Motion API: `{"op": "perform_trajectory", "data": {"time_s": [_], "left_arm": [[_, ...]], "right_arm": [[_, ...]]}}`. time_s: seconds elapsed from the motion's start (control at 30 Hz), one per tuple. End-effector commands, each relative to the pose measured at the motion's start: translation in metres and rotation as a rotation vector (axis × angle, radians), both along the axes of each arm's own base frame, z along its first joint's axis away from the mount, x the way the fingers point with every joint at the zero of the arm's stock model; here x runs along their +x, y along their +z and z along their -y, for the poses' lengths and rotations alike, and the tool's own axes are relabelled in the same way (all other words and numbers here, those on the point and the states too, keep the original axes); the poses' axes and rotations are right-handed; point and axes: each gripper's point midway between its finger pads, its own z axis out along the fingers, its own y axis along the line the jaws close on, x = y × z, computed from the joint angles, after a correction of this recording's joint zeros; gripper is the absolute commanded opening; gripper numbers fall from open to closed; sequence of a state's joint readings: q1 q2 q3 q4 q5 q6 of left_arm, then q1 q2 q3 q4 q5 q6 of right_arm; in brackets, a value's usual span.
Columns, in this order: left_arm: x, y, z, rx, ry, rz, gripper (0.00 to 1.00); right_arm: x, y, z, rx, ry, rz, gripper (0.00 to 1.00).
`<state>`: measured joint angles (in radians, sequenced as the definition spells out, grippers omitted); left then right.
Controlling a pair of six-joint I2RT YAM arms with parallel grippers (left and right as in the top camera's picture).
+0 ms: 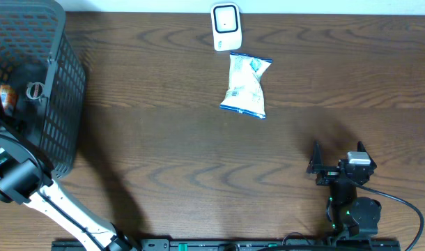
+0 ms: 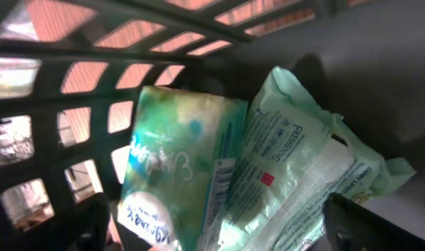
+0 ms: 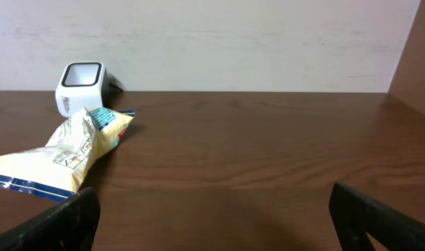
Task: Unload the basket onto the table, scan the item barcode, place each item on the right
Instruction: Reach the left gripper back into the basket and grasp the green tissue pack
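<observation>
Green pack (image 2: 296,174) printed "FRESHENING", in basket (image 2: 59,104); left gripper (image 2: 223,230), right gripper (image 3: 216,223), both gaping wide

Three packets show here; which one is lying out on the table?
The white-and-blue snack bag, next to the white scanner. The teal packet and the pale green wipes pack are inside the black basket.

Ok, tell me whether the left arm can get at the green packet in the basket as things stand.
Probably yes. The left arm reaches into the basket, jaws open, the green packet right ahead with nothing between. The wipes pack touching it might get caught too.
</observation>
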<state>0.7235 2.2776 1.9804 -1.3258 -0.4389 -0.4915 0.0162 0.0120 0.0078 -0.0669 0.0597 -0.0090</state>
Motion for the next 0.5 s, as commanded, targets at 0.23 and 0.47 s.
{"op": "perform_trajectory", "data": {"time_s": [0.23, 0.47], "left_arm": [[-0.003, -0.008, -0.001, -0.023, -0.01, -0.007, 0.78], [-0.015, -0.021, 0.003, -0.048, 0.004, -0.034, 0.76]], "right_arm": [[0.0, 0.0, 0.001, -0.007, -0.003, 0.001, 0.99], [0.0, -0.001, 0.001, -0.007, -0.003, 0.0, 0.99]]}}
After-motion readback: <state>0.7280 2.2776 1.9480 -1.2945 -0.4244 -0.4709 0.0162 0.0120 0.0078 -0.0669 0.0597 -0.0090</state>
